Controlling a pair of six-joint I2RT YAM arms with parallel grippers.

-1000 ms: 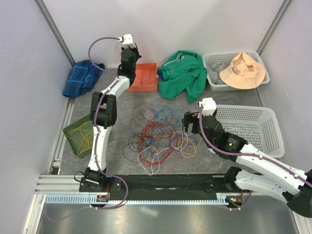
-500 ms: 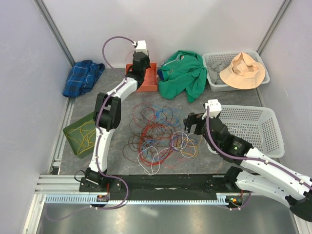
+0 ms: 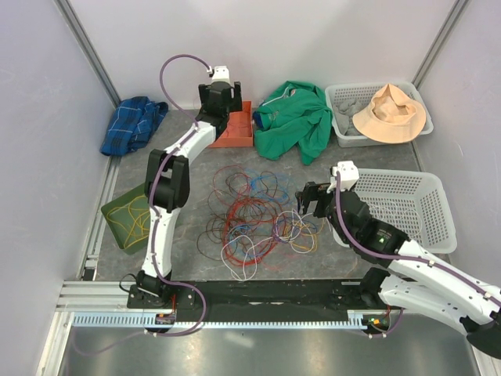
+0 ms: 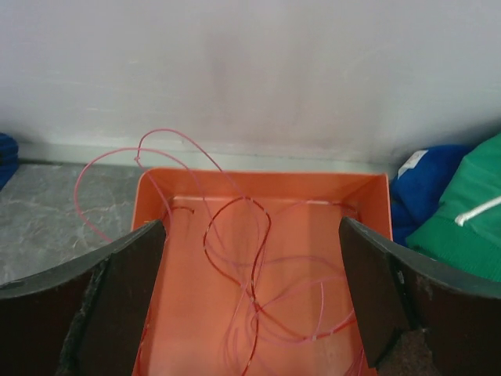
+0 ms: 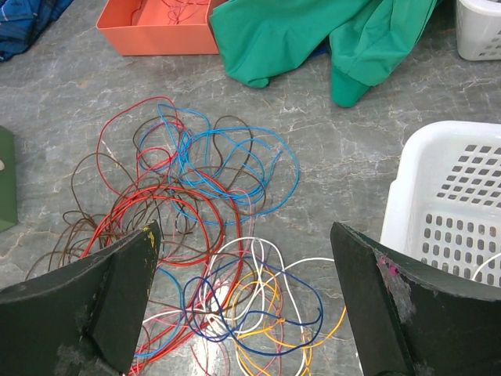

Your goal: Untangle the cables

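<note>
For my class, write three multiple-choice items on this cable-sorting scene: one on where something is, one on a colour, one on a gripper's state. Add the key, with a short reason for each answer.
1. The left gripper hangs over:
A. the tray
B. the hat
C. the plaid cloth

2. What colour is the tray?
A. white
B. orange
C. green

3. The right gripper is:
A. shut on the green cloth
B. open, holding nothing
C. shut on a basket rim

Key:
1 A: the left wrist view looks into the tray between its fingers.
2 B: its walls and floor are orange in every view.
3 B: its fingers stand wide apart above the cables, gripping none of them.
</note>
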